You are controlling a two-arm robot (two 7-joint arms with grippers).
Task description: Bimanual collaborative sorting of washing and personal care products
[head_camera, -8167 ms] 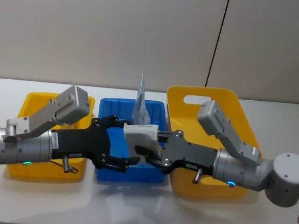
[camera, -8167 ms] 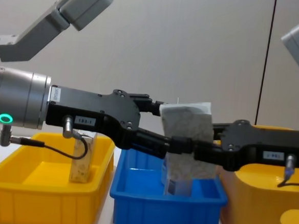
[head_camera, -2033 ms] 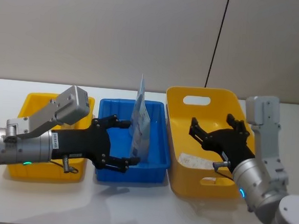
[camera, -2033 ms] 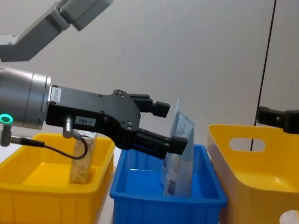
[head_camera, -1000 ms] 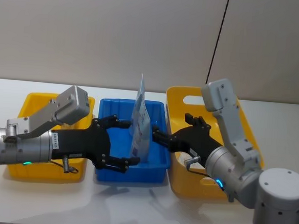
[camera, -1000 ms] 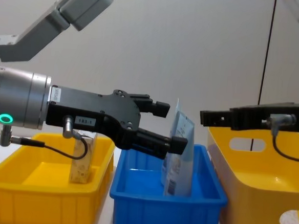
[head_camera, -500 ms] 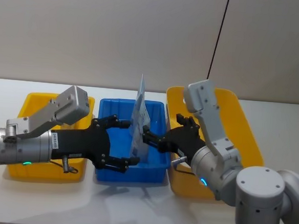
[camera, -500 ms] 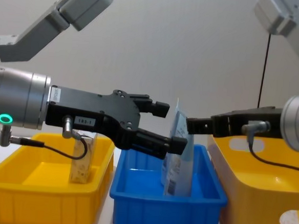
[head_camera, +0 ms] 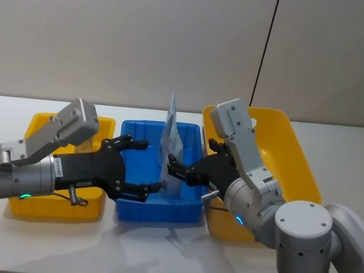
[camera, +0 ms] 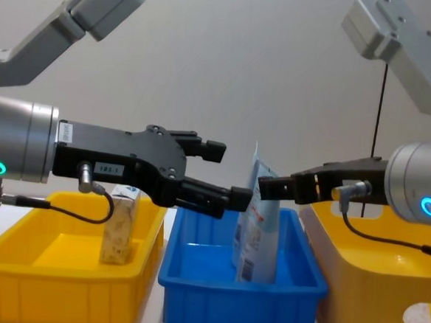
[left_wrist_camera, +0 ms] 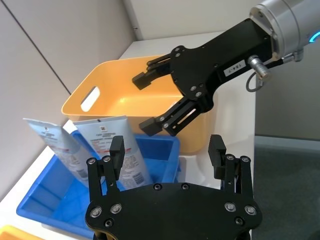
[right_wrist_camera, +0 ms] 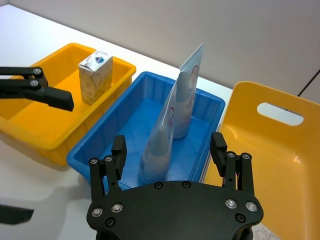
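Two pale-blue pouches (right_wrist_camera: 184,97) with red-and-white labels stand upright in the blue bin (head_camera: 127,207), one (left_wrist_camera: 113,149) nearer than the other (left_wrist_camera: 52,141). A boxy pack (camera: 119,227) with a white top stands in the left yellow bin (camera: 51,290). My left gripper (head_camera: 145,166) hangs open over the blue bin, just left of the pouches (head_camera: 171,143). From the opposite side, my right gripper (head_camera: 176,175) reaches in open, its fingertips (camera: 271,186) below the top of the pouch (camera: 259,231). Neither gripper holds anything.
A large yellow bin (head_camera: 293,150) with handle cut-outs stands to the right of the blue bin; a white mottled pack (camera: 415,316) shows through its lower handle hole. All three bins sit side by side on a white table (head_camera: 161,254) before a grey wall.
My right gripper has swung from the large yellow bin leftward over the blue bin, up to the pouches. My left gripper has drawn back slightly to the left. The pouches stand as before.
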